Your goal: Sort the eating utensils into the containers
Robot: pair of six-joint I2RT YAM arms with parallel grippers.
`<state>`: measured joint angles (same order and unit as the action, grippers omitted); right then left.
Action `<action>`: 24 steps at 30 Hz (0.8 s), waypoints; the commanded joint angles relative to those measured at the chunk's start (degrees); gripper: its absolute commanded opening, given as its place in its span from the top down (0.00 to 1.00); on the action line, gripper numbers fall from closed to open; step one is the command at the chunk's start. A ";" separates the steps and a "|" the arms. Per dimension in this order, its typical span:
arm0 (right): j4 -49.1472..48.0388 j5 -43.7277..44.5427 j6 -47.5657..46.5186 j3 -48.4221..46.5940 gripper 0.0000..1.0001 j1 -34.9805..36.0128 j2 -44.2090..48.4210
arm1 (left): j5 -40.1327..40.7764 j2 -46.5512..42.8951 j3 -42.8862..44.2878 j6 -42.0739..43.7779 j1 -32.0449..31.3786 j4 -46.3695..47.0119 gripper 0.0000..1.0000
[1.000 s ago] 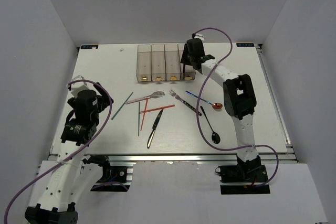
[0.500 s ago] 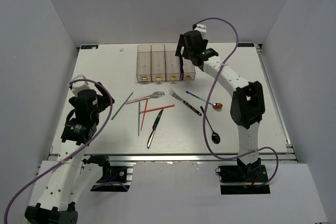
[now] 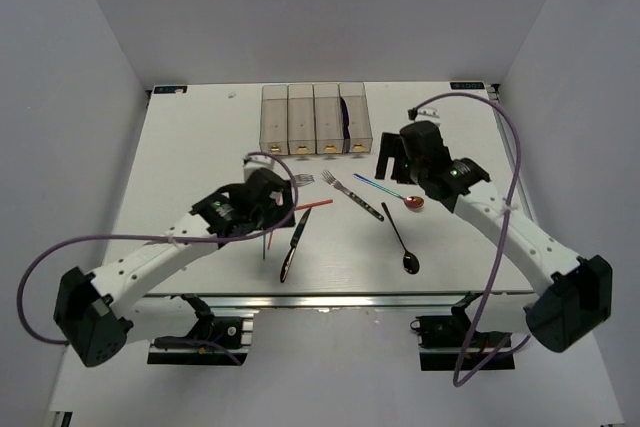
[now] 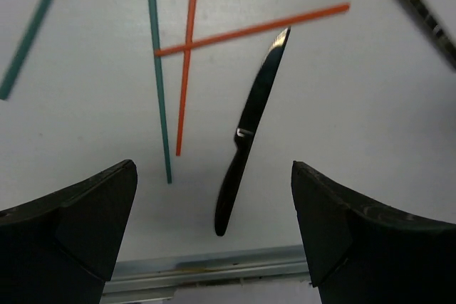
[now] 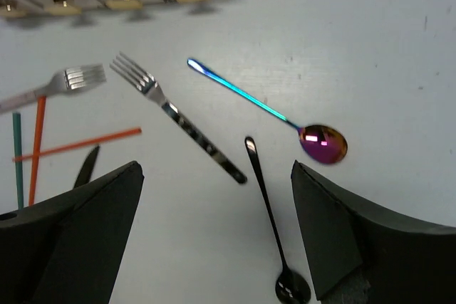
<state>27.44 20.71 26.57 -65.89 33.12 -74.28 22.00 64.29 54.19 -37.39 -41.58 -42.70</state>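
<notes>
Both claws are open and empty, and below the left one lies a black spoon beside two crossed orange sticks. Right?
Almost. Below the left gripper lies a black knife, not a spoon: the left wrist view shows its blade. The rest holds: it and the right gripper are open and empty, with crossed orange chopsticks beside the knife.

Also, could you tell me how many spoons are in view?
2: an iridescent spoon right of centre, and a black spoon beside it, nearer the front. The dark item in the rightmost container could be another.
</notes>
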 commanded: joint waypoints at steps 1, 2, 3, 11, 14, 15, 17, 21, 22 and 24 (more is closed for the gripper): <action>4.29 -4.71 -2.22 3.47 0.11 0.36 6.93 | 0.24 4.07 -3.29 -4.26 -4.99 -2.66 0.02; 4.37 -5.15 -2.22 4.44 0.11 0.36 8.35 | -2.20 4.61 -4.26 -4.36 -6.04 -0.83 0.02; 4.11 -5.85 -2.40 5.50 0.11 0.36 9.58 | -3.01 4.79 -5.75 -4.62 -6.49 -0.03 0.02; 2.89 -9.81 -3.80 10.95 0.11 0.36 13.90 | -2.66 12.86 -6.38 -4.80 -12.02 0.16 0.04; 1.30 -11.39 -4.07 12.36 0.11 0.36 13.64 | -2.66 15.24 -5.68 -4.63 -12.56 0.77 0.05; 1.04 -11.65 -4.07 12.54 0.11 0.36 13.29 | -2.58 16.12 -5.50 -4.28 -12.64 1.03 0.05; 0.51 -12.53 -3.89 13.06 0.11 0.36 13.02 | -2.31 16.74 -5.33 -3.84 -12.65 1.30 0.05; -0.46 -13.24 -3.54 14.03 0.11 0.36 13.20 | -4.50 20.85 -4.80 -1.12 -12.65 2.18 0.12; -0.55 -13.33 -3.45 14.12 0.11 0.36 13.28 | -4.60 21.74 -4.54 -0.85 -12.65 2.27 0.14; -1.07 -13.33 -3.36 14.82 0.11 0.36 13.81 | -5.12 23.41 -3.57 -0.06 -12.65 2.27 0.21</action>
<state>29.06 8.58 23.57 -51.92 33.30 -61.54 18.33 86.11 48.34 -39.48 -54.02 -41.71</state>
